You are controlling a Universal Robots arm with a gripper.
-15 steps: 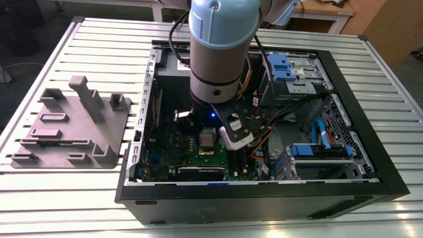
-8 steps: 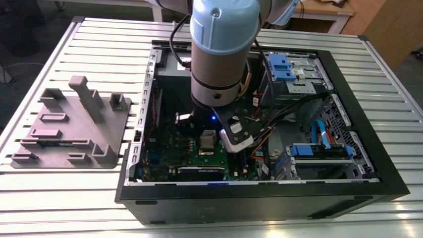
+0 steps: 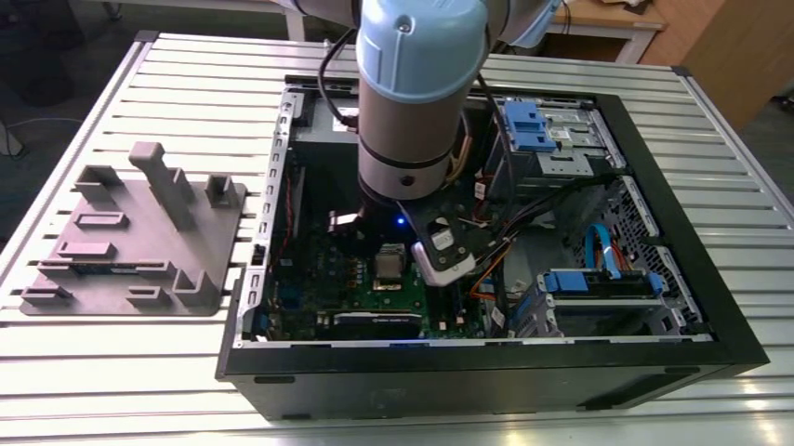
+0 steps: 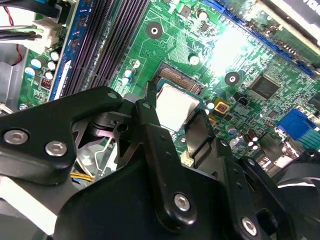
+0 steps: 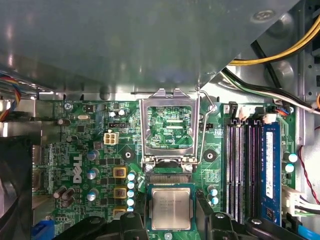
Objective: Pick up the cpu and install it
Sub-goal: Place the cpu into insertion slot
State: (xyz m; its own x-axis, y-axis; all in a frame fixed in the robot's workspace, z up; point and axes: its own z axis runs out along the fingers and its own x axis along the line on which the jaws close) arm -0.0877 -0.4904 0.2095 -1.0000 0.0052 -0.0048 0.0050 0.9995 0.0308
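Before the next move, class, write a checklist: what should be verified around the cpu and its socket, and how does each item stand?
1. Socket frame flipped open: ok.
2. Socket lever unlatched: ok.
3. cpu gripped by the end effector: ok.
4. cpu squarely over the socket contacts: not ok, a strip of contacts shows past its edge.
5. cpu corner orientation matches the socket: cannot tell.

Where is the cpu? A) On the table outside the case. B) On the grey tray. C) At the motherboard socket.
C: in both wrist views the cpu sits at the socket on the motherboard, beside the raised frame.
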